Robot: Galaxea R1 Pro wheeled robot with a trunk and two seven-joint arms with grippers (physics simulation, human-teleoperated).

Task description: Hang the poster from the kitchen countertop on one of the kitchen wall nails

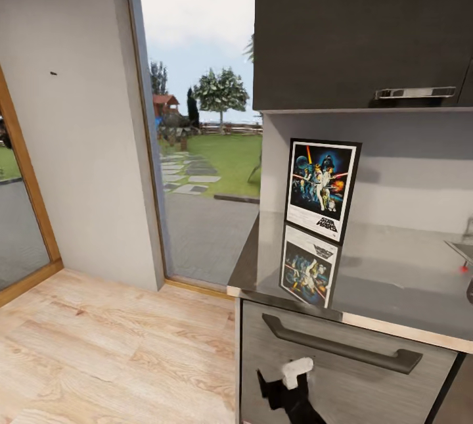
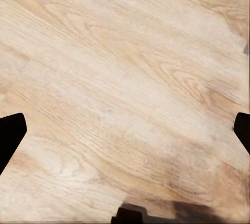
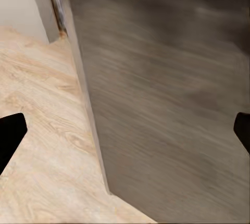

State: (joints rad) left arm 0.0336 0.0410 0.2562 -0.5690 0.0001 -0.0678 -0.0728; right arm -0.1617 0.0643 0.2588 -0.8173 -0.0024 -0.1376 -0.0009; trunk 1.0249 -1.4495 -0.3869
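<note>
- Step in hand, as I judge it: the approach. The poster (image 1: pixel 322 189) has not been picked up; it stands upright on the counter (image 1: pixel 407 279), leaning back against the pale wall behind it, under the dark upper cabinet (image 1: pixel 361 29). Its dimmer mirror image lies on the glossy slab just in front of it.
- One of the wall nails (image 1: pixel 53 73) shows as a dark dot on the off-white wall, well apart from the poster, beyond the glass door opening (image 1: pixel 197 115).
- The left tool (image 2: pixel 125 130) is spread wide, its dark fingertips (image 2: pixel 10 135) at the picture's two edges, with nothing between them; it points down at the wooden floor (image 2: pixel 125 78).
- The right tool (image 3: pixel 125 130) is likewise wide and empty, facing the grey lower cabinet front (image 3: pixel 172 88) below the poster, close to that cabinet's corner.
- Next move, in my view: raise an arm from floor level up to the counter and bring a tool around the frame's edge without tipping the poster over.
- Containers: both cabinets are closed, so their contents cannot be told.
</note>
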